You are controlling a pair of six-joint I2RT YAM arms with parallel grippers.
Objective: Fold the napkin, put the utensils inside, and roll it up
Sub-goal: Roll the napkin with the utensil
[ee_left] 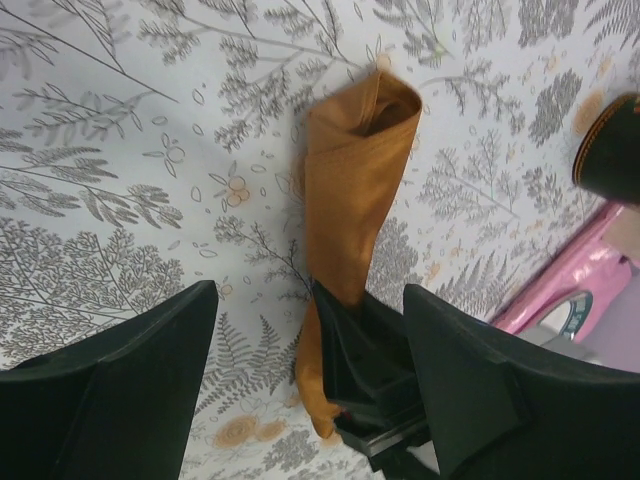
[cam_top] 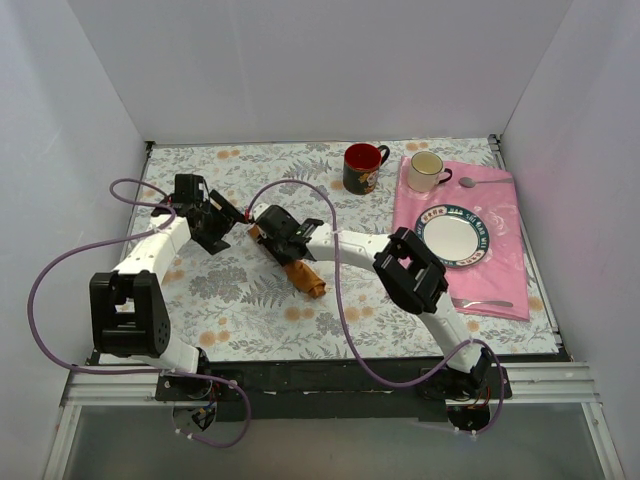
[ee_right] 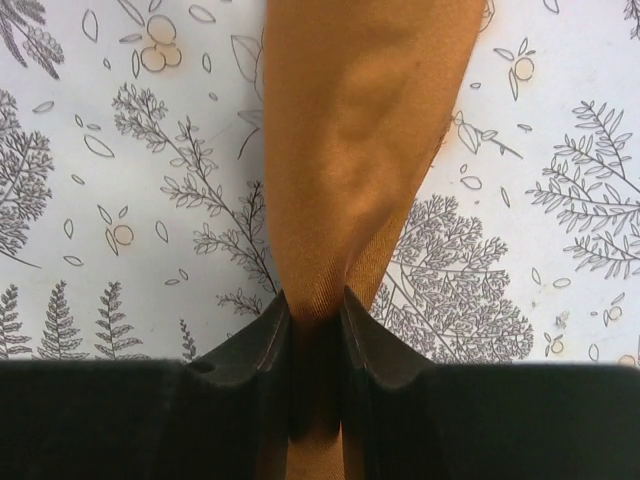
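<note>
The rust-orange napkin (cam_top: pixel 305 278) lies rolled into a tube on the floral tablecloth, running diagonally in the top view. My right gripper (ee_right: pixel 315 305) is shut on the middle of the roll (ee_right: pixel 350 130), and the cloth is pinched between its fingers. In the left wrist view the napkin (ee_left: pixel 355 180) shows its open rolled end at the far side. The right gripper (ee_left: pixel 372 370) clamps its middle. My left gripper (ee_left: pixel 310 292) hovers open to the left of that spot, its fingers wide apart and touching nothing. No utensils show in the roll. A slim silver utensil (cam_top: pixel 485 303) lies on the pink cloth.
A red mug (cam_top: pixel 362 167) and a white cup (cam_top: pixel 428 171) stand at the back. The pink cloth (cam_top: pixel 505 200) on the right carries a small plate (cam_top: pixel 452 235) and a spoon (cam_top: pixel 468 183). White walls enclose the table.
</note>
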